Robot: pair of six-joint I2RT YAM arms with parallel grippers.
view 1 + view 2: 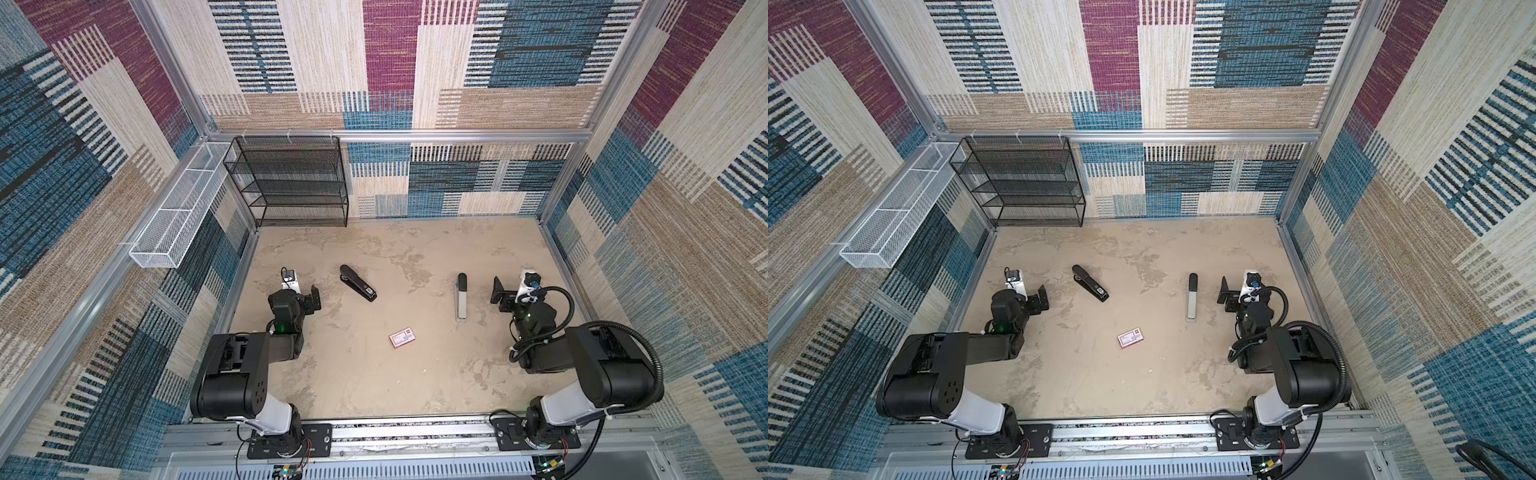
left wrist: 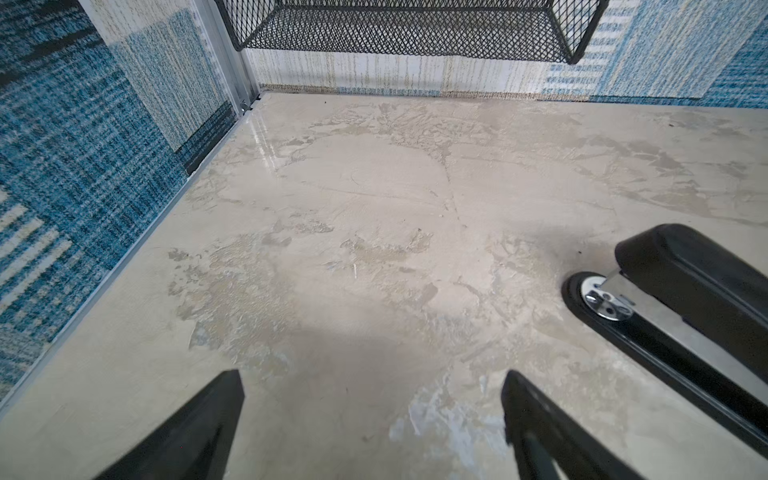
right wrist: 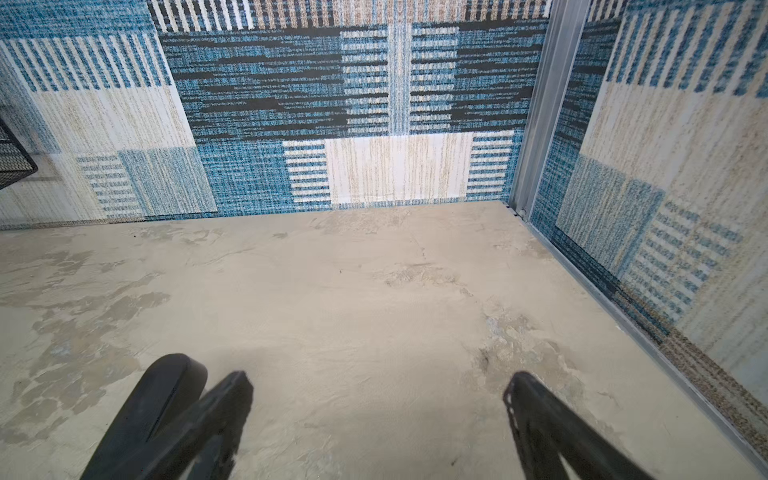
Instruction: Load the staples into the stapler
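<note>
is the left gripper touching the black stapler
Apart. In a top view, bare table separates the left gripper from the black stapler; its jaws are open and empty.

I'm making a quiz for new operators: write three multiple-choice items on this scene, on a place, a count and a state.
1. Where is the staple box?
A) against the back wall
B) on the table, apart from everything
C) in a claw

2. How many staplers are out?
A) one
B) two
C) three

3. How is the left claw?
A) open and empty
B) shut on the box
C) shut on a stapler

Answers:
1 B, it lies alone in both top views.
2 B, a black stapler and a grey-and-black stapler.
3 A, its fingers stand apart over bare table.
</note>
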